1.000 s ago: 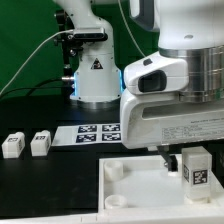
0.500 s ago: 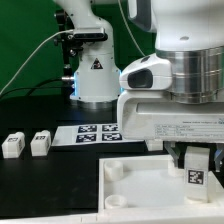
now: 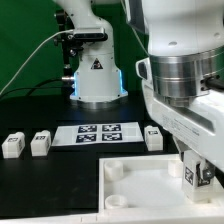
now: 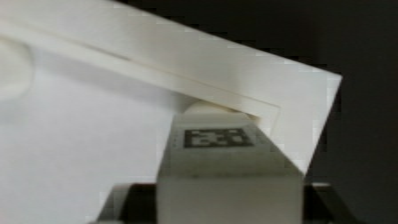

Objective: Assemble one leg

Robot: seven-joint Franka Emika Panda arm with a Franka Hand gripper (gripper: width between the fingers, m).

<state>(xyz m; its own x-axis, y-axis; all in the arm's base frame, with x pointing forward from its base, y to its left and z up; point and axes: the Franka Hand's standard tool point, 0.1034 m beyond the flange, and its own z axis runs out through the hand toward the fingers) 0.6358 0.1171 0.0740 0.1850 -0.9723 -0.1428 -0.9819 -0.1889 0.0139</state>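
Note:
My gripper (image 3: 198, 170) is shut on a white leg (image 3: 194, 176) with a black-and-white marker, and holds it upright over the corner of the large white panel (image 3: 140, 185) on the exterior view's right. In the wrist view the leg (image 4: 222, 165) fills the space between my dark fingers (image 4: 143, 203), with its far end at the panel's corner (image 4: 240, 103). Whether it touches the panel I cannot tell. Three more legs lie on the black table: two at the exterior view's left (image 3: 12, 145) (image 3: 40, 143) and one (image 3: 153, 137) beside the marker board.
The marker board (image 3: 100, 133) lies flat behind the panel. The robot base (image 3: 95, 75) stands at the back. The panel has raised corner sockets (image 3: 113, 170) on its side toward the exterior view's left.
My wrist has turned and the hand's left end has swung toward the exterior view's right, uncovering the leg beside the marker board. The held leg stays over the same panel corner.

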